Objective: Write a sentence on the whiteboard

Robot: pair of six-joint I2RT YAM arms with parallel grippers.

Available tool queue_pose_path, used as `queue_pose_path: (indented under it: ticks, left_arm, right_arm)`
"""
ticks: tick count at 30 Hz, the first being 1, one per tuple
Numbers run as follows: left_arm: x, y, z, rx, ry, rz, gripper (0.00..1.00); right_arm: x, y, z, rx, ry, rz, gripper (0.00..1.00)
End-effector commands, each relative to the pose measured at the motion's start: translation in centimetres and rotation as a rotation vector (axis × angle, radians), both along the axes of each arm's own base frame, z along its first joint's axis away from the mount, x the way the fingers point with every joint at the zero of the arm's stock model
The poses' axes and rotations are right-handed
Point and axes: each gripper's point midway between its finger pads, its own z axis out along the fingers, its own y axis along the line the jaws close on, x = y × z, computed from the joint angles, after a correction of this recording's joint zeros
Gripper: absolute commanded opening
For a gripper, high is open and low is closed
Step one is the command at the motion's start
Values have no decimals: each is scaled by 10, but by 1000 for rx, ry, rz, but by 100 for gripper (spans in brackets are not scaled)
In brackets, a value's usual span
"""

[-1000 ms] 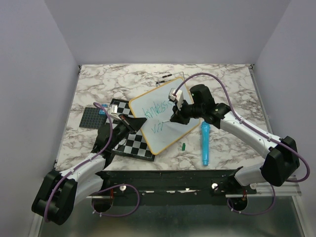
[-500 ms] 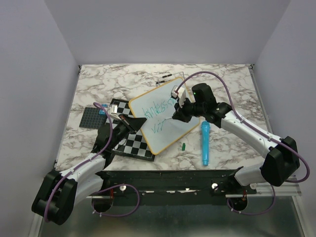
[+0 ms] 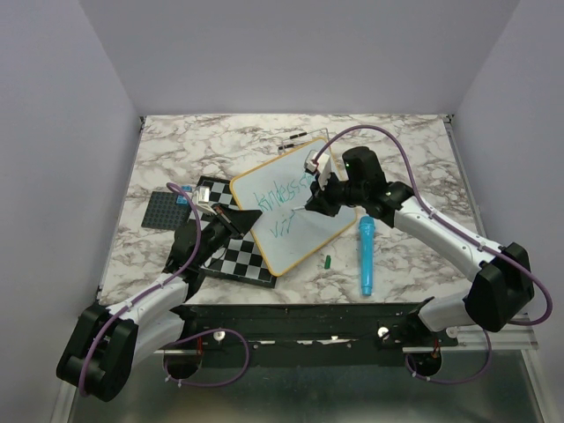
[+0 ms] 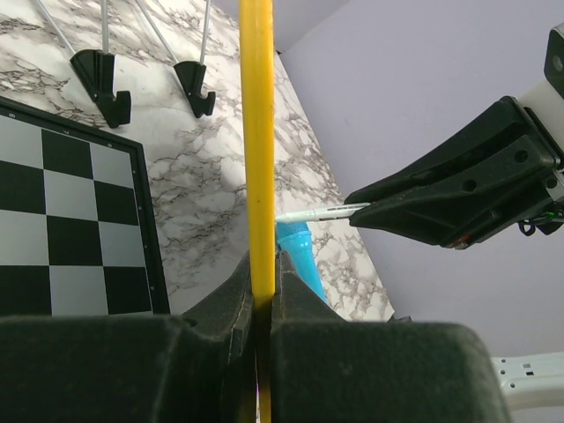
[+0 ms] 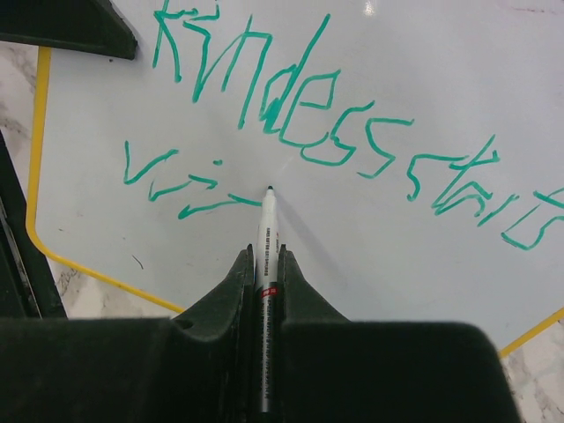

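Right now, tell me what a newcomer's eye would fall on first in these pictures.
Green handwriting across the yellow-framed whiteboard, in the middle of the marble table, draws the eye first; its second line is barely begun. The right jaws are shut on a thin marker whose tip sits at the end of that line, while the left jaws clamp the board's left edge. A bright blue tube lies to the board's right.

Black left pincer (image 4: 262, 264), black right pincer (image 5: 264, 256); white arms (image 3: 441, 236), purple cables (image 3: 370, 129)

Checkered board (image 3: 233, 256), blue marker (image 3: 365, 256) and green cap (image 3: 327, 262) lie on marble table (image 3: 176, 150)
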Motion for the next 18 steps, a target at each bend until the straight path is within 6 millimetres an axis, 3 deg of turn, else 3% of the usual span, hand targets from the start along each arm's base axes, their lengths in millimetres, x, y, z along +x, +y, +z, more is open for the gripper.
queue_pose_path:
  ticks: [1,18]
  left_arm:
    - [-7,-5,51,-90,-171,-39,0]
    - [-8,-4,51,-88,-172,-35,0]
  right_arm:
    - [3,9,10,40,-8,22,1]
    - [-18,-1,-16,-32,57,82,0]
